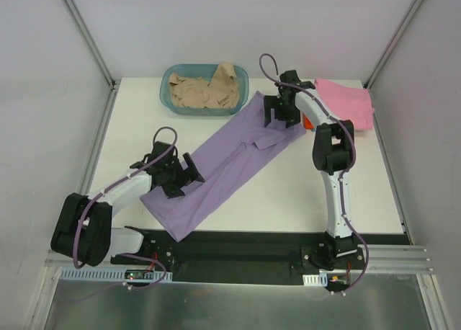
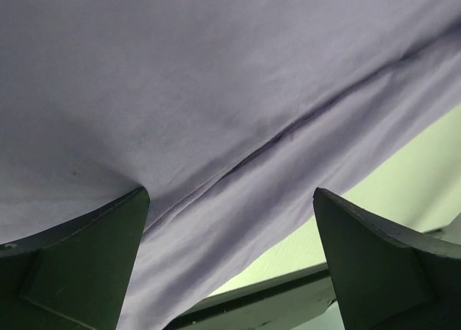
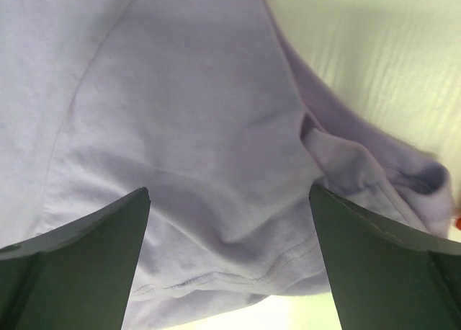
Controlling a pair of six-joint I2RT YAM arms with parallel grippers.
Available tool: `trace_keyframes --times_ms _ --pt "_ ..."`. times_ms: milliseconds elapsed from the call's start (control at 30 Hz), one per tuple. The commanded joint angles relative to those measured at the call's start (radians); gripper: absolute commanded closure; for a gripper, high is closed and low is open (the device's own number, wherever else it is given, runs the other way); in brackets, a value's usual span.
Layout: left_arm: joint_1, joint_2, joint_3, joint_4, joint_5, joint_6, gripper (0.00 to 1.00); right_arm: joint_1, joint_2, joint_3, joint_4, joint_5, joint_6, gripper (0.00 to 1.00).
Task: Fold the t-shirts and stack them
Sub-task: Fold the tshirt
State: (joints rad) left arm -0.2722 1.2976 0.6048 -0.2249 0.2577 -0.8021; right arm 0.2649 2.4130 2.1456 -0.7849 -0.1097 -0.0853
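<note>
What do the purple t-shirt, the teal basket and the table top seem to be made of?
Purple t-shirt: soft matte knit cloth, probably cotton; it wrinkles and shows a stitched hem. Teal basket: opaque plastic, slightly glossy; its wall looks solid. Table: smooth, hard white top, perhaps laminate; the look leaves it open.
</note>
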Motion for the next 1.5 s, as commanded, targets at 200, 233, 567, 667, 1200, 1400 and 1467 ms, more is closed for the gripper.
trace_keyframes --times_ms 200,233,567,667,1200,1400,1467 --pt "-0.203 -0.139 -0.085 -0.027 -0.021 -0.129 0.01 -0.018 -0.305 -0.122 0.027 -0.163 -0.091 0.03" --pt "-0.217 -0.155 -0.083 -0.024 -0.034 -0.131 0.01 -0.013 -0.333 -0.157 0.035 -0.198 -0.079 0.03" --pt "-0.245 -0.17 -0.017 -0.09 -0.089 -0.03 0.01 0.169 -0.48 -0.547 0.133 -0.205 0.111 0.03" --pt "-0.245 -0.169 0.003 -0.129 -0.141 0.007 0.01 0.224 -0.457 -0.581 0.148 -0.186 0.145 0.03" --pt "-0.334 0.034 0.032 0.001 0.011 -0.049 0.01 0.108 -0.174 -0.351 0.036 -0.139 0.115 0.03" --pt "-0.378 0.167 0.156 0.033 0.031 -0.045 0.01 0.037 0.014 -0.02 -0.071 -0.096 0.016 0.03" --pt "-0.384 0.207 0.206 0.036 0.051 -0.031 0.01 0.011 0.044 0.046 -0.096 -0.091 0.006 0.03"
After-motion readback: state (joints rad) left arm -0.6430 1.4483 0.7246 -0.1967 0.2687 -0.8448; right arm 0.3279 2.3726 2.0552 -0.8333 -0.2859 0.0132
